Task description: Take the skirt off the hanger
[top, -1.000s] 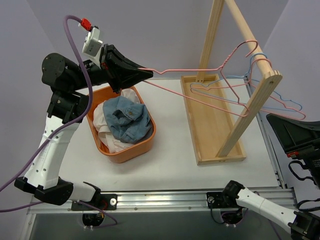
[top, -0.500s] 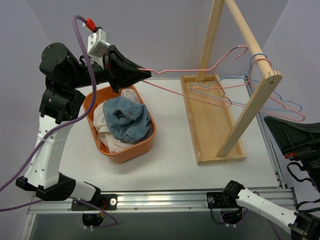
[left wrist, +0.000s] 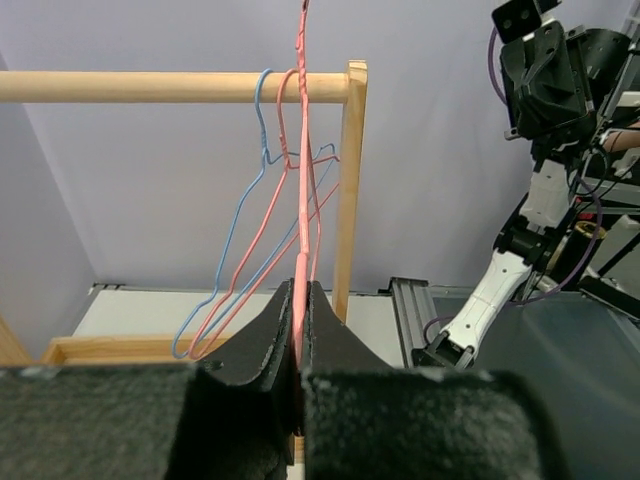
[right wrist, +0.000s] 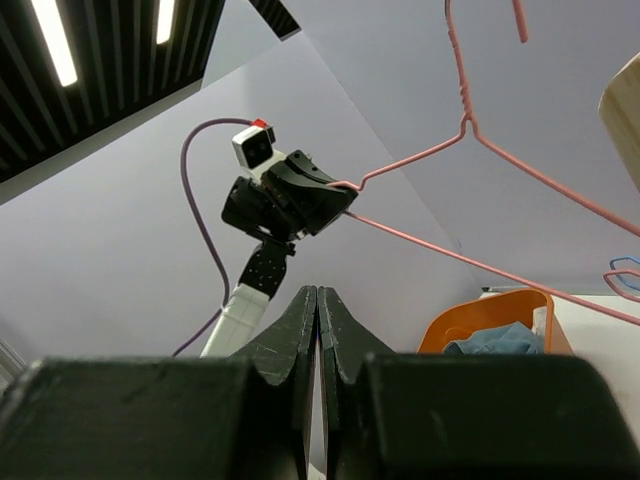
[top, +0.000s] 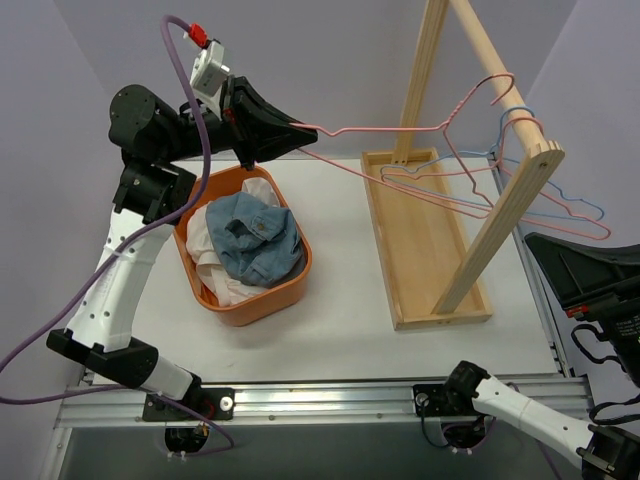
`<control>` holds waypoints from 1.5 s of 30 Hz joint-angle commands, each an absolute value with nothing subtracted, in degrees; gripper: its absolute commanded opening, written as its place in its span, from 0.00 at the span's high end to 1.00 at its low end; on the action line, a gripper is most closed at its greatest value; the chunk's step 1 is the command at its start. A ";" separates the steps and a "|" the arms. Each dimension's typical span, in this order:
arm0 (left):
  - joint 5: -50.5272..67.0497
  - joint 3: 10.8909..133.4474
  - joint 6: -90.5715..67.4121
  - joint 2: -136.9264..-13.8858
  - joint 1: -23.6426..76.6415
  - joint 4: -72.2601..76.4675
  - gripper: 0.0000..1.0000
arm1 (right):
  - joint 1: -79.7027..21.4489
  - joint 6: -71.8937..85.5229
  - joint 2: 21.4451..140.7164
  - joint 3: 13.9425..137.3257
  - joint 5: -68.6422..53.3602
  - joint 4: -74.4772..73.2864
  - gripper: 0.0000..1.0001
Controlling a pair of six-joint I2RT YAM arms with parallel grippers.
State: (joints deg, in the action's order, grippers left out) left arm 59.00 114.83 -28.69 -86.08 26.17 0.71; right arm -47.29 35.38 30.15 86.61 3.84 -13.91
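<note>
- The skirt [top: 255,238] is seen as a crumpled piece of blue denim, with folds and a seam visible on top.
- It is laid in the orange basket [top: 300,272], over a white cloth [top: 205,240], on the left part of the table and well apart from the hangers.
- The held hanger [top: 400,129], made of thin pink wire, is gripped at one shoulder end by the left gripper [left wrist: 300,292], whose jaws are pressed together on the wire.
- This hanger is held in the air, upright, and it reaches from above the basket to the rack [top: 490,235].
- Its hook is seen close to the top rail [left wrist: 150,86]; whether the rail is touched cannot be told.
- The right gripper [right wrist: 317,300] is closed, with nothing between its fingers, and it is placed at the right side, apart from the rack.
- The table [top: 350,320] is white and plain, and the shallow wooden tray [top: 420,250] of the rack is set on its right half.
- The walls [top: 330,60] are painted in a pale lilac-grey colour.
- One skirt, one basket and one rack are counted.
- Three hangers are counted: the held one, a second pink hanger [top: 400,170] and a blue hanger [left wrist: 258,115]. The last two are hung by their hooks on the rail.
</note>
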 commanded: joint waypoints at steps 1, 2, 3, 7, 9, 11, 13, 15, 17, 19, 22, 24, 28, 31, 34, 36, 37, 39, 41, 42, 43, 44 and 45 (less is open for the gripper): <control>59.50 115.75 -34.89 -88.06 28.11 10.80 0.98 | -47.11 35.60 30.41 86.66 3.78 -10.28 1.00; 59.15 116.80 -34.98 -88.59 28.82 10.98 0.98 | -47.11 35.60 30.32 86.66 3.78 -10.20 1.00; 58.89 117.33 -34.55 -89.64 29.61 10.90 0.98 | -47.11 35.60 30.50 86.57 3.69 -10.28 1.00; 56.87 120.84 -32.35 -92.63 32.60 7.30 0.98 | -47.02 35.60 30.59 86.57 3.78 -10.37 1.00; 55.99 122.68 -31.99 -94.65 33.48 6.60 0.98 | -47.02 35.68 30.59 86.49 4.04 -10.46 1.00; 55.64 123.40 -31.64 -95.62 34.19 5.63 0.98 | -47.02 35.68 30.76 86.57 4.04 -10.72 1.00; 55.02 123.84 -31.64 -96.85 35.07 5.45 0.98 | -47.02 35.60 30.94 86.66 4.13 -11.25 1.00; 54.67 124.19 -31.55 -97.99 35.85 4.92 0.98 | -47.02 35.60 30.94 86.40 4.48 -11.51 1.00; 54.14 123.75 -31.64 -98.61 36.73 5.01 0.98 | -47.02 35.68 30.76 85.96 4.57 -11.51 1.00; 53.27 123.31 -31.82 -98.96 37.26 4.40 0.98 | -47.02 35.68 30.67 85.87 4.74 -11.60 1.00; 51.95 122.00 -31.99 -98.97 37.79 3.52 0.98 | -47.02 35.77 30.67 85.61 4.92 -11.95 1.00; 51.24 121.12 -32.52 -98.35 37.88 2.90 0.98 | -47.02 35.77 30.59 85.52 4.92 -12.39 1.00; 49.92 117.34 -33.84 -96.60 37.97 2.90 0.98 | -47.02 35.60 30.24 85.43 6.06 -13.18 1.00; 48.96 112.42 -34.54 -94.22 37.97 5.09 0.98 | -47.02 35.68 30.23 85.43 6.41 -13.79 1.00; 49.48 109.52 -34.63 -93.34 37.97 5.63 0.98 | -47.02 35.77 30.59 85.52 7.29 -15.46 1.00; 49.66 107.86 -34.10 -92.82 38.06 5.10 0.98 | -46.93 35.95 30.76 85.26 7.47 -16.08 1.00; 49.48 107.06 -33.93 -92.46 38.06 5.10 0.98 | -46.93 35.95 30.85 84.99 7.56 -16.08 1.00; 49.31 105.04 -33.49 -91.67 38.06 5.01 0.98 | -46.93 36.04 31.20 84.90 8.43 -16.78 1.00; 49.39 103.89 -33.31 -90.97 38.06 4.92 0.98 | -47.02 36.04 31.46 84.64 8.70 -17.49 1.00; 49.22 102.49 -33.40 -90.71 38.06 4.75 0.98 | -47.02 36.04 31.64 84.55 9.22 -17.66 1.00; 49.04 101.87 -33.49 -90.27 38.06 4.57 0.96 | -47.02 36.04 31.81 84.38 9.40 -18.10 1.00; 49.13 101.43 -33.49 -90.09 38.06 4.40 0.92 | -47.02 35.60 31.90 83.94 9.49 -18.28 1.00; 49.04 100.90 -33.40 -89.91 38.06 3.52 0.90 | -47.02 35.42 32.34 83.67 9.67 -18.54 1.00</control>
